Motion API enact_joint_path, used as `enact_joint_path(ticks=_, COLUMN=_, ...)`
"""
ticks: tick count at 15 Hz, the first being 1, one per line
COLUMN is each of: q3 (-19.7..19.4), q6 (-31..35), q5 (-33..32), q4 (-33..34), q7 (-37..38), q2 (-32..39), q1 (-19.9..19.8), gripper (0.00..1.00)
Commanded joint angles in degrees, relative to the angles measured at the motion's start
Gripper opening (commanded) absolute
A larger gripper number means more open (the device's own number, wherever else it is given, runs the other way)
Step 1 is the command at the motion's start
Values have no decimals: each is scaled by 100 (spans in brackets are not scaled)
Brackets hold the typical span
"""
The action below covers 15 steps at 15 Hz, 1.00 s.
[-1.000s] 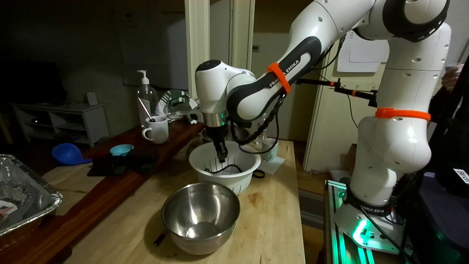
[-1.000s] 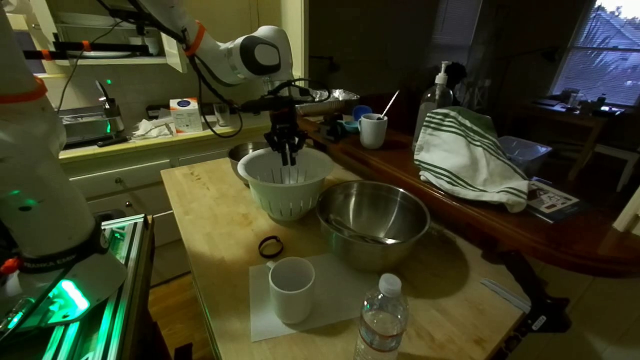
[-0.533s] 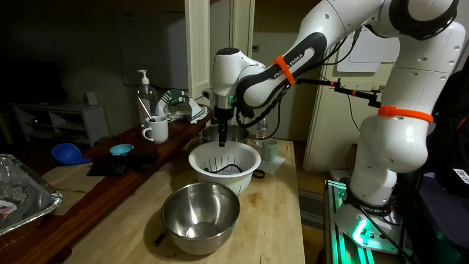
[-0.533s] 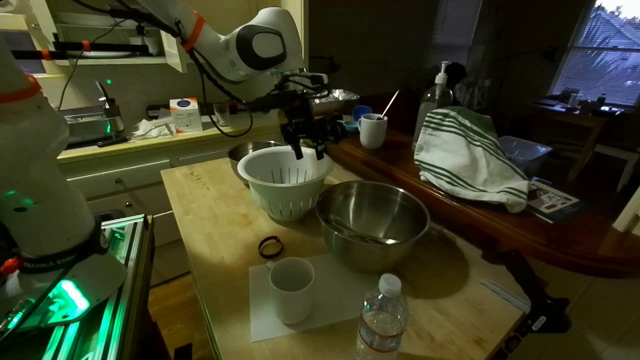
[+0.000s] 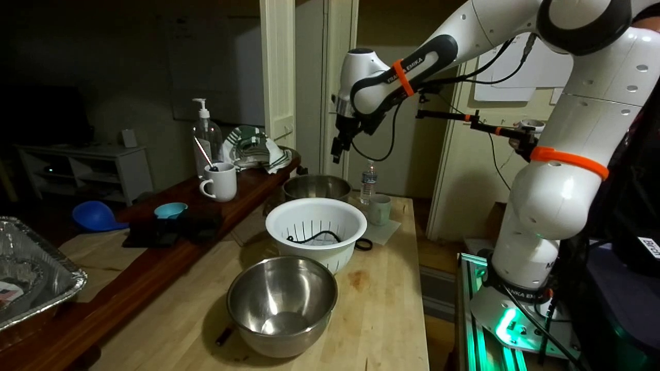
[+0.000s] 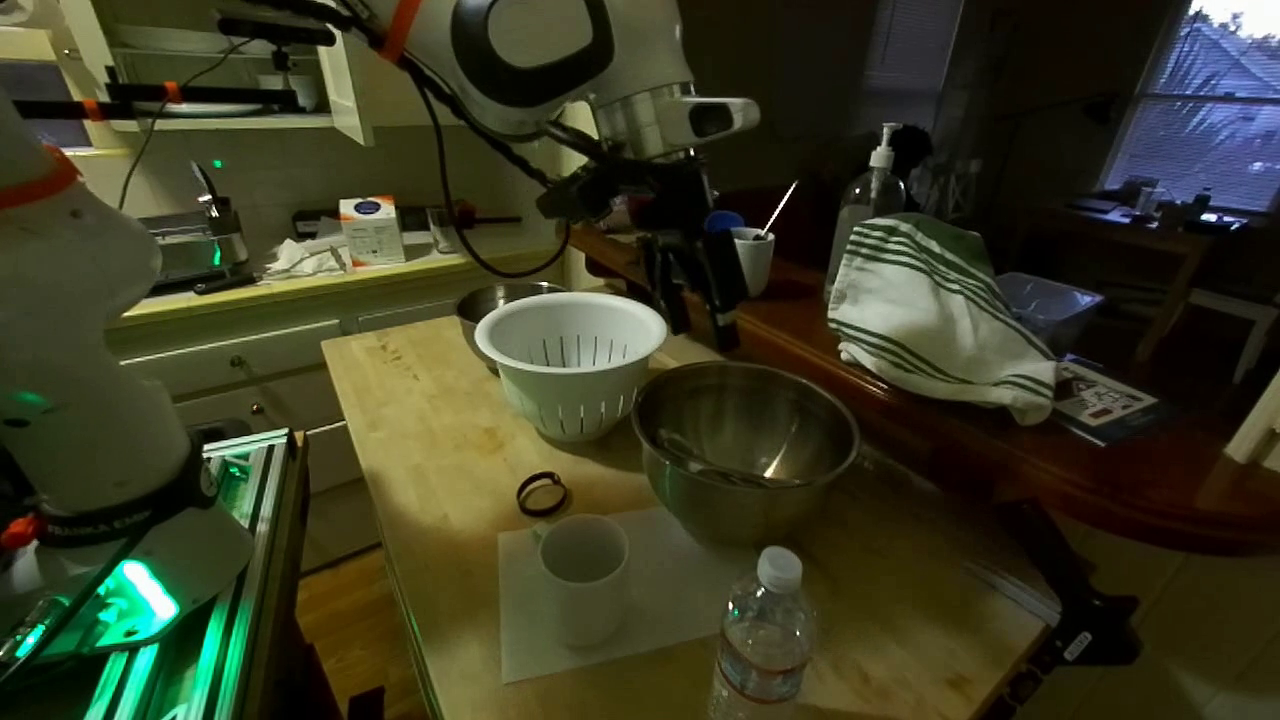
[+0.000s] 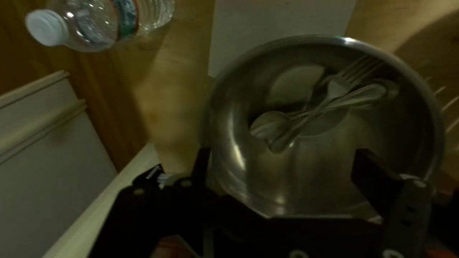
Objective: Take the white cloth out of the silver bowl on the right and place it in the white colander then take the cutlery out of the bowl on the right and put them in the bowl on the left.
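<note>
My gripper stands open above the near part of the right silver bowl, its fingers wide apart with only bowl floor seen between them. A fork and a spoon lie crossed in that bowl, with another handle beside them. In an exterior view the gripper hangs over the bowl's far rim. The white colander holds a pale patch crossed by a dark curved line; I cannot tell whether this is the white cloth. The left silver bowl shows bare metal inside.
By the right bowl stand a water bottle and a white mug on a paper sheet. A black ring lies near the colander. A wooden ledge runs alongside, bearing a striped towel and another mug.
My gripper has risen out of the colander, its fingers have spread, and it has moved across to the right bowl. The pale patch with the dark line stays in the colander.
</note>
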Motion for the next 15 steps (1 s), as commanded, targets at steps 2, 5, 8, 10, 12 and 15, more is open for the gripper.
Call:
enact_joint_path(ticks=2, q3=-170, q6=3, q5=139, q4=1034, q7=914, q2=996, q1=-315, gripper=100)
enact_joint_path(ticks=5, q3=-164, q6=-310, q5=82, q4=1834, q7=1091, q2=1782, q1=-260, gripper=100)
enact_joint_path(ticks=8, q3=-139, q6=-755, q5=64, q4=2430, q7=1119, q2=2367, q1=-116, gripper=100)
enact_joint_path(ticks=10, q3=-120, q6=-1059, q5=4, q4=2476, q7=1268, q2=2507, q1=12, gripper=100)
enact_joint_path(ticks=12, q3=-69, q6=-1284, q5=67, q4=2422, q7=1283, q2=2594, q1=111, gripper=100)
enact_joint_path(ticks=15, q3=67, q6=-1355, q5=391, q4=2308, q7=1293, q2=2802, q1=140, gripper=100)
